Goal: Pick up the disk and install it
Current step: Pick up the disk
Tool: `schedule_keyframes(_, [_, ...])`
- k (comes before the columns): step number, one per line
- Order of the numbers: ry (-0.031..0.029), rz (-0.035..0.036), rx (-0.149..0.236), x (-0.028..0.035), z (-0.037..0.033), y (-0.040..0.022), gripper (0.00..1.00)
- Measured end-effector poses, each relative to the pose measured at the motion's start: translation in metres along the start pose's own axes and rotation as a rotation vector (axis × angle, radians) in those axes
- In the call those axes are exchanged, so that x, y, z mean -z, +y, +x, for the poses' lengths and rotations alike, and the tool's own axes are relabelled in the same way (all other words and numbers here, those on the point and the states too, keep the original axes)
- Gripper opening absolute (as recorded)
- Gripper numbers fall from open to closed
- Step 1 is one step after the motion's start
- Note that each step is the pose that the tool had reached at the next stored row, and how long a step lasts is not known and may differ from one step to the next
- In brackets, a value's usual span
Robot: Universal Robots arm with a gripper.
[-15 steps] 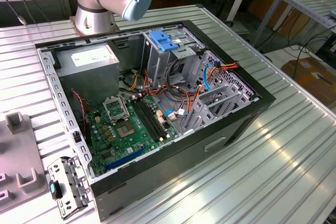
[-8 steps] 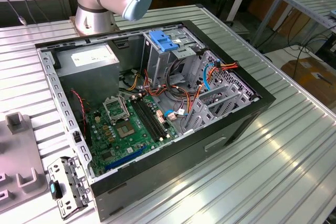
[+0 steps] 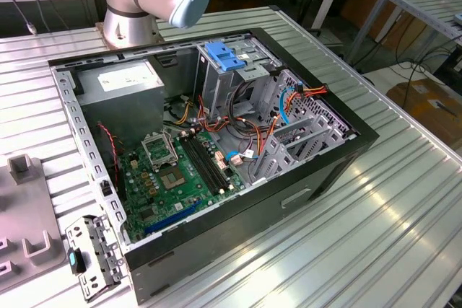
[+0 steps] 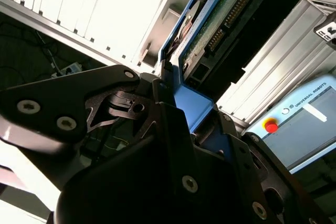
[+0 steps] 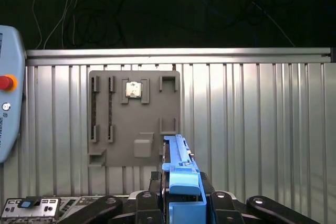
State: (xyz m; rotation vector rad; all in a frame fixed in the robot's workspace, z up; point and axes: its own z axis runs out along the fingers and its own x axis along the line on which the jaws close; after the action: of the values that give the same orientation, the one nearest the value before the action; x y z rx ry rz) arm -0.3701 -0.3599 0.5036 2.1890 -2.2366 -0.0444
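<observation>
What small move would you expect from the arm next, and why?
Probably carrying the disk across toward the open computer case. The gripper is shut on the disk, holding it edge-up above the grey holder tray on the ribbed table, and the case's bays are not beneath it here.

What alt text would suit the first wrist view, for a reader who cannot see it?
The gripper holds the disk edge-on, its blue side rail toward the camera, above a ribbed metal table. On the table lies a grey parts tray with a silver chip in one pocket.
</observation>
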Motion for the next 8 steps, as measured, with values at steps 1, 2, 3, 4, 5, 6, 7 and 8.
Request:
schedule_keyframes(1, [0.0000, 0.0000, 0.000, 0.0001, 0.0000, -0.0024, 0.37])
schedule_keyframes(2, [0.0000, 0.0000, 0.000, 0.0001, -0.0001, -0.0047, 0.37])
schedule_keyframes(3, [0.0000, 0.0000, 0.000, 0.0002, -0.0002, -0.0077, 0.37])
schedule_keyframes(4, [0.0000, 0.0000, 0.000, 0.0003, -0.0002, -0.0097, 0.37])
schedule_keyframes(5, [0.0000, 0.0001, 0.000, 0.0003, -0.0003, -0.0119, 0.37])
schedule_keyframes(6, [0.0000, 0.0000, 0.000, 0.0004, -0.0003, -0.0139, 0.37])
schedule_keyframes(7, [0.0000, 0.0000, 0.000, 0.0005, -0.0004, -0.0160, 0.37])
schedule_keyframes(8, [0.0000, 0.0000, 0.000, 0.0005, -0.0004, -0.0188, 0.37])
